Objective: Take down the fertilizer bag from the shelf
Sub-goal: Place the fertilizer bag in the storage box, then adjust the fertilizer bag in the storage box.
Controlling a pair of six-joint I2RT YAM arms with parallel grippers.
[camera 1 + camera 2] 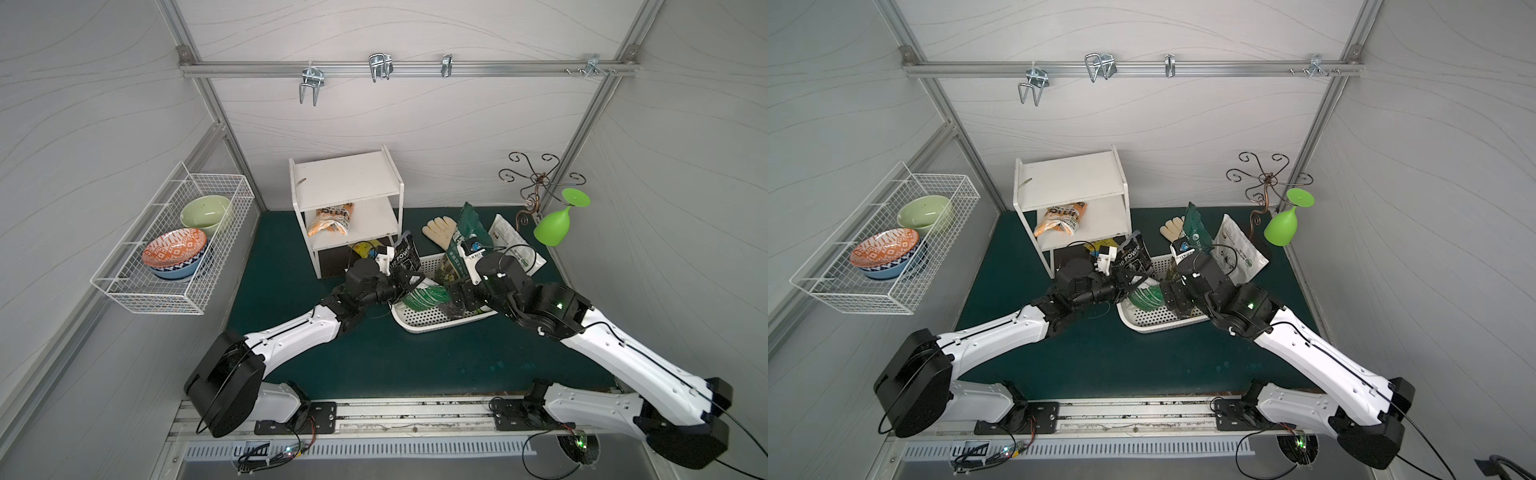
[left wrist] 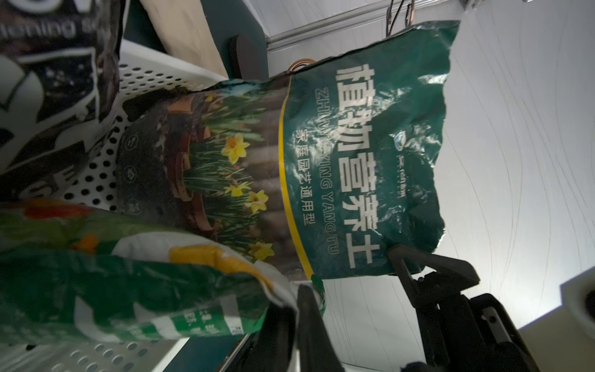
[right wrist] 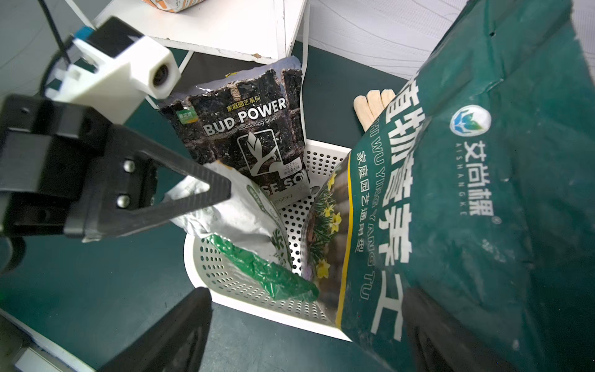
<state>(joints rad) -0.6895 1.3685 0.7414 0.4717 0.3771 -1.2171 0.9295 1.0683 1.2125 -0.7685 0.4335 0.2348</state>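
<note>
Green-white bag [image 3: 254, 225] — in left tool [image 3: 225, 191]

The left gripper [image 1: 410, 286] is held shut, aimed at 3 o'clock; the right gripper [image 1: 455, 302] is spread wide.

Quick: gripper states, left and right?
Left gripper: shut on the white-green bag.
Right gripper: open, beside the dark green bag, not gripping it.
</note>
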